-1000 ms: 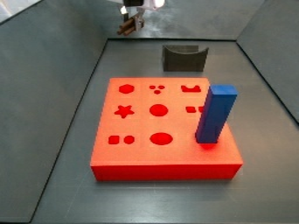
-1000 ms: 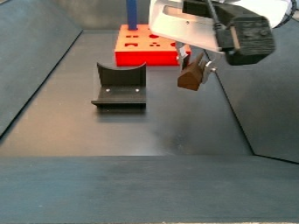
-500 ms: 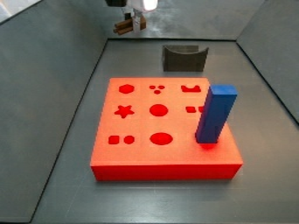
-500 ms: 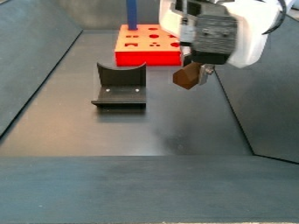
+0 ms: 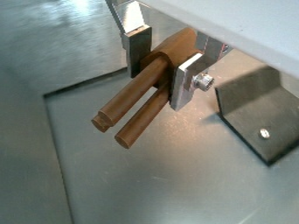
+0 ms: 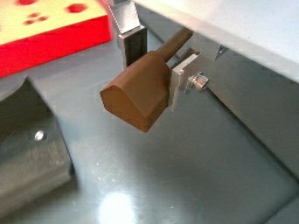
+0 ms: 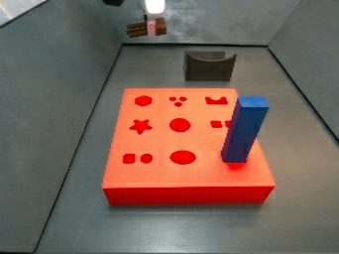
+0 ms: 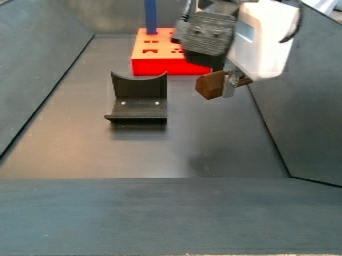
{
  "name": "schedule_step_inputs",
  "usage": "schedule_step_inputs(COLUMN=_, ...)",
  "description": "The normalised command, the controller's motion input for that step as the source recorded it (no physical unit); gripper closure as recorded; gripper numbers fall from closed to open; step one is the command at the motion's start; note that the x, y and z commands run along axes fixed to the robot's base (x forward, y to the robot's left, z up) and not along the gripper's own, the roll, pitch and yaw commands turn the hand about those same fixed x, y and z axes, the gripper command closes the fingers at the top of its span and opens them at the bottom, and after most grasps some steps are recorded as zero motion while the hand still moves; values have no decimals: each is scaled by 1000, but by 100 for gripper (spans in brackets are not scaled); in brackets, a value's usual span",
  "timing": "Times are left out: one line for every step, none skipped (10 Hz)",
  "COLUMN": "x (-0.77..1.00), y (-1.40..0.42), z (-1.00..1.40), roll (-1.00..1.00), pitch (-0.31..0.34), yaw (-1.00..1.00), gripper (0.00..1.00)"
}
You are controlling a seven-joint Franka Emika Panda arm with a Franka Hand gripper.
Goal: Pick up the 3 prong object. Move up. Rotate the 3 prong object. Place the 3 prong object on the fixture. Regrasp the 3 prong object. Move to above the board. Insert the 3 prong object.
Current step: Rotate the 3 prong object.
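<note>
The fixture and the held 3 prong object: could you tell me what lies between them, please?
Nothing: in a side view only bare dark floor separates the fixture from the 3 prong object, which the gripper holds in its jaws in the air.

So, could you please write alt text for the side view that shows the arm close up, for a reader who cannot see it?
The tool, shut on the brown 3 prong object, hangs in the air above the dark floor. To its side, the dark fixture stands on the floor, and the red-orange board with a tall blue block lies farther back.
</note>
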Motion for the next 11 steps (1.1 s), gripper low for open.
schedule_step_inputs(x=28, y=23, z=-34, roll=-3, pitch=-6, yaw=-1000, gripper=100)
schedule_step_inputs(x=27, y=23, z=-34, roll=-4, pitch=-7, yaw=-1000, gripper=100)
schedule_step_inputs(x=27, y=23, z=-34, roll=-4, pitch=-7, yaw=-1000, gripper=100)
schedule_step_inputs(x=27, y=23, z=-34, roll=-4, pitch=-7, yaw=-1000, gripper=100)
schedule_step_inputs(x=27, y=23, z=-34, roll=-4, pitch=-7, yaw=-1000, gripper=100)
schedule_step_inputs(x=26, y=23, z=-34, roll=-4, pitch=-8, yaw=-1000, gripper=100)
schedule_step_inputs(x=26, y=23, z=-34, roll=-4, pitch=-8, yaw=-1000, gripper=100)
schedule_step_inputs(x=26, y=23, z=-35, roll=-5, pitch=-8, yaw=-1000, gripper=100)
schedule_step_inputs(x=26, y=23, z=-35, roll=-5, pitch=-9, yaw=-1000, gripper=100)
schedule_step_inputs(x=25, y=24, z=-35, roll=-5, pitch=-9, yaw=-1000, gripper=100)
schedule_step_inputs(x=25, y=24, z=-35, roll=-6, pitch=-10, yaw=-1000, gripper=100)
